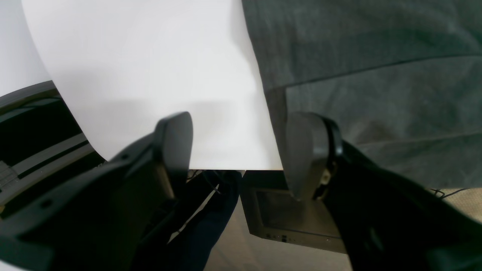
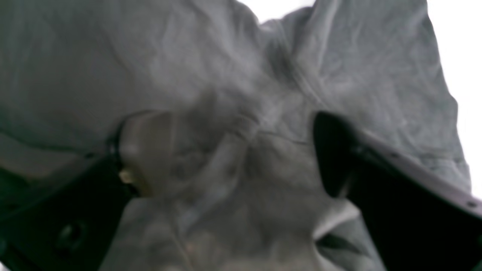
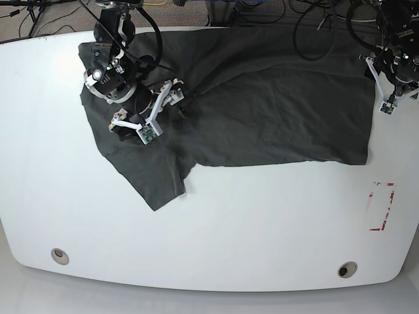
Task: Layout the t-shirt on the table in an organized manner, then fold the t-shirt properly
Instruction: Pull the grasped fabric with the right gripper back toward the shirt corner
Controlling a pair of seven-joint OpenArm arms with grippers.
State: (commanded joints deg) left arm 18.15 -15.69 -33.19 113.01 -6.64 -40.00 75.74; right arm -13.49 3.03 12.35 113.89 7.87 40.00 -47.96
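1 shirt (image 3: 281, 111) is spread but wrinkled on the table (image 3: 262, 222), partly folded, with 2 grippers, left (image 3: 390, 103) and right (image 3: 156, 129), held open.

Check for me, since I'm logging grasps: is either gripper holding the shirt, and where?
Neither appears to hold it: the left gripper and right gripper are both open above.

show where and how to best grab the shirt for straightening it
Probably best by the wrinkled sleeve of the t-shirt, pinched near its tip from above by the right gripper. The sleeve sticks out from the body, its edge lying free on the white table, and the cloth is thin and soft, so open fingers could likely close across that edge.
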